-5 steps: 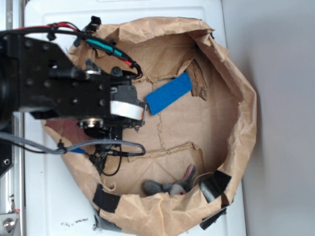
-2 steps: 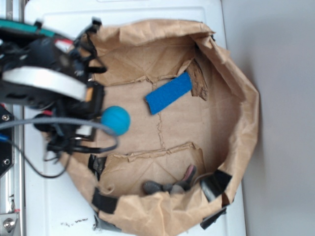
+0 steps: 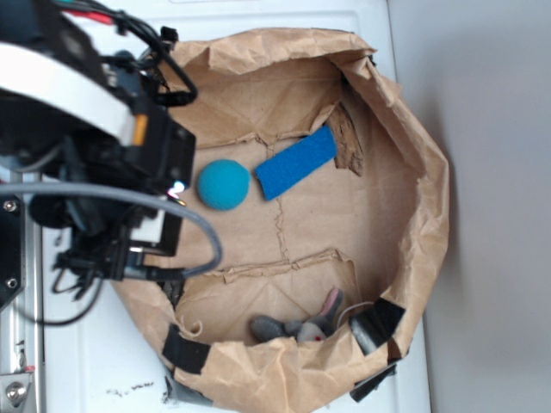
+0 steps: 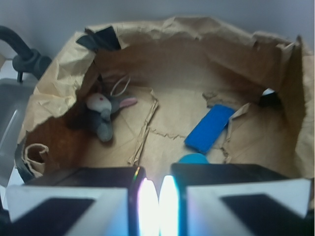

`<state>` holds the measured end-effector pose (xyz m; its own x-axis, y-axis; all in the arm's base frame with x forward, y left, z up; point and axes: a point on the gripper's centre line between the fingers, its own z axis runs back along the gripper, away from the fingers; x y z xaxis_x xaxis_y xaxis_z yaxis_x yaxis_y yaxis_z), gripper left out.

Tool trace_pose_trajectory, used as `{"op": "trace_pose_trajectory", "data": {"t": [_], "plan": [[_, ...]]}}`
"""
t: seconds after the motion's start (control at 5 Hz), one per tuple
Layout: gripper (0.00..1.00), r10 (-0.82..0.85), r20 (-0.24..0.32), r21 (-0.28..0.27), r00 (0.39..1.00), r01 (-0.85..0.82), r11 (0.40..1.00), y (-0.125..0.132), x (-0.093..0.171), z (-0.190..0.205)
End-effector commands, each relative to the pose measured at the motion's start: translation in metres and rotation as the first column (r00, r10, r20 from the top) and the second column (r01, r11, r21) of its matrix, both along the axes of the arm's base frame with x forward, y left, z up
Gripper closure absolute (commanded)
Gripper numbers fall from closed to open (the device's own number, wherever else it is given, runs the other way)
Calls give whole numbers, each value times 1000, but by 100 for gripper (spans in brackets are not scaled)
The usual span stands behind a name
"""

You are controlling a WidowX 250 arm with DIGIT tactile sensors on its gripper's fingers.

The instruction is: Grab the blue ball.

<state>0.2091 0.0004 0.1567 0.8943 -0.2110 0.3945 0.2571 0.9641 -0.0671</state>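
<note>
Here the jaws cannot be read for certain: in the wrist view the gripper [image 4: 158, 196] shows as two black blocks with a narrow, glaring strip of light between them, and whether anything sits in that slit is not visible. From the exterior view the gripper [image 3: 176, 185] is buried under the arm's black housing and cables, so that angle does not settle it either.

Just past the gripper's tip lies the blue ball [image 3: 224, 184], a teal, matte sphere resting on the brown paper floor (it appears close to the black housing, though contact cannot be told). In the wrist view only the ball's top edge [image 4: 193, 158] peeks over the right-hand block.

Just beside the ball, farther from the arm, is the blue sponge [image 3: 295, 163], a flat darker-blue rectangle lying at an angle; its near corner sits close to the ball, possibly touching. The wrist view shows the sponge [image 4: 209, 128] beyond the ball, near a torn flap of paper.

Well apart from both, against the crumpled wall, lies the grey plush mouse [image 3: 301, 325], with a pink ear and a red eye, seen also in the wrist view [image 4: 102, 112].

Everything sits inside the paper bag [image 3: 430, 215], its rim rolled down and patched with black tape [image 3: 375, 324].
</note>
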Motion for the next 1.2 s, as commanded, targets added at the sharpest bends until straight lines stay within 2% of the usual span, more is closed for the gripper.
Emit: {"op": "trace_pose_trajectory", "data": {"t": [0.0, 0.4, 0.8, 1.0], "plan": [[0, -25, -62, 57, 998, 28, 998, 7, 13, -35], [0, -5, -190, 31, 982, 11, 999, 15, 38, -82], [0, -30, -286, 76, 958, 54, 996, 14, 49, -130], [0, -35, -320, 83, 947, 65, 994, 18, 50, -143]]}}
